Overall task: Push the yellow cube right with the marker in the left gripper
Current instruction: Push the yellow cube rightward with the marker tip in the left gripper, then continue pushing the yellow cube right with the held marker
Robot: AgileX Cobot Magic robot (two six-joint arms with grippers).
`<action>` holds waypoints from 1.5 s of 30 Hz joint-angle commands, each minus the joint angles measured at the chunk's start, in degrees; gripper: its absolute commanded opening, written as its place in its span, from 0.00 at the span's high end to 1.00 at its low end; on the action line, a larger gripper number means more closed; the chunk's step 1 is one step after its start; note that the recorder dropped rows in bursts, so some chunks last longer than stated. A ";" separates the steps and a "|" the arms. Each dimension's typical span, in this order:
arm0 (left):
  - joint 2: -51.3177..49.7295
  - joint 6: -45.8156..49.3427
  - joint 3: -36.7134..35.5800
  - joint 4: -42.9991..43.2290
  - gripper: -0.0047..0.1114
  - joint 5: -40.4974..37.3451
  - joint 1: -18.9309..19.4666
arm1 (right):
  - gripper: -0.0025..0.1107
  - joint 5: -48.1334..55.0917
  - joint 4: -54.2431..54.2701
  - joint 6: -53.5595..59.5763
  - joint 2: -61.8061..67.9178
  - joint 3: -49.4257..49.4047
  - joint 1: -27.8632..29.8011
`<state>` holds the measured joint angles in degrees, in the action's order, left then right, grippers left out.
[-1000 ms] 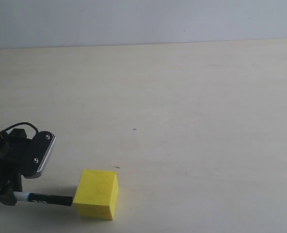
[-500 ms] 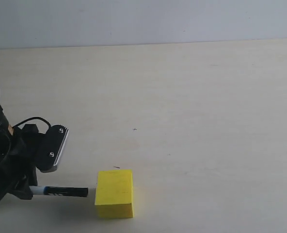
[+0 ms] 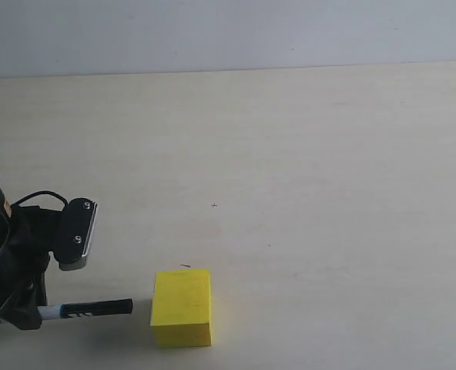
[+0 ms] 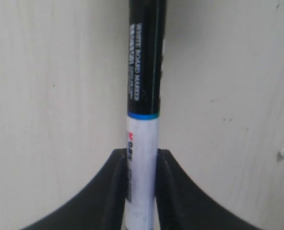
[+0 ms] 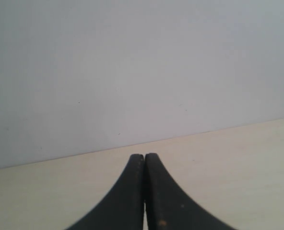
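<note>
The yellow cube point(image 3: 182, 307) sits on the pale table near the front, left of the middle. My left gripper point(image 3: 43, 310) is at the far left, shut on the marker point(image 3: 85, 309). The marker lies level and points right, its black cap end a short gap from the cube's left face, not touching. In the left wrist view the two black fingers point(image 4: 114, 191) clamp the marker's white barrel point(image 4: 142, 158), and the black printed part runs out of frame. The cube does not show there. My right gripper point(image 5: 144, 156) is shut on nothing and is absent from the exterior view.
The light wooden table point(image 3: 305, 177) runs back to a grey wall point(image 3: 228, 35). A tiny dark speck point(image 3: 214, 206) marks the tabletop past the cube. Nothing else stands on the table in these views.
The cube slid right and turned square-on in the first half second. Since then it has stayed put, while the left gripper drew back left, opening a gap between marker tip and cube.
</note>
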<state>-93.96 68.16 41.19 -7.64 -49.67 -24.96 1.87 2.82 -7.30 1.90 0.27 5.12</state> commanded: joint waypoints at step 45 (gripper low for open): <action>-0.09 -9.08 3.64 6.71 0.96 0.73 -8.85 | 0.98 -0.69 0.04 -0.08 -0.47 -0.27 0.30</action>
<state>-93.96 59.75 44.55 -0.97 -48.27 -33.79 1.87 2.82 -7.30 1.90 0.27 5.12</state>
